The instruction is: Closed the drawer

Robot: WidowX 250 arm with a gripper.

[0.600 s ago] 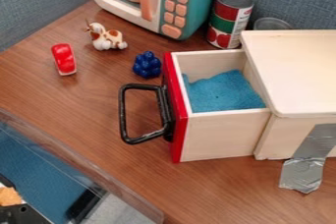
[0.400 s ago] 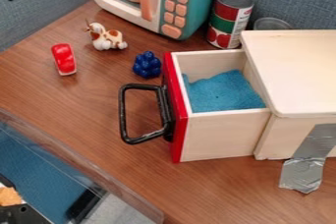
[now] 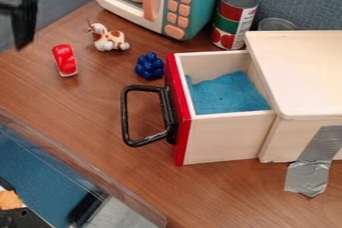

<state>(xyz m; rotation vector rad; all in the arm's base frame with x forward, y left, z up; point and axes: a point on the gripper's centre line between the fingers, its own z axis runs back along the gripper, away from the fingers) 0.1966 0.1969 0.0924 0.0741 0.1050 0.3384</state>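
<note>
The black gripper (image 3: pixel 24 19) hangs at the upper left corner, partly cut off by the view's edge, well away from the drawer. A wooden drawer (image 3: pixel 224 139) with a red front stands pulled out to the left from its pale wooden box (image 3: pixel 304 74). Its black loop handle (image 3: pixel 125 117) sticks out on the left side, with nothing touching it. Blue cloth (image 3: pixel 227 93) lies inside the drawer.
Left of the drawer are a blue berry-like toy (image 3: pixel 149 66), a spotted toy dog (image 3: pixel 108 38) and a red toy (image 3: pixel 65 60). Behind stand a teal toy microwave (image 3: pixel 190 2) and cans (image 3: pixel 234 18). A clear-walled bin (image 3: pixel 87 172) occupies the lower left.
The gripper has come lower and further into the view at the upper left. The drawer and the toys have stayed where they were.
</note>
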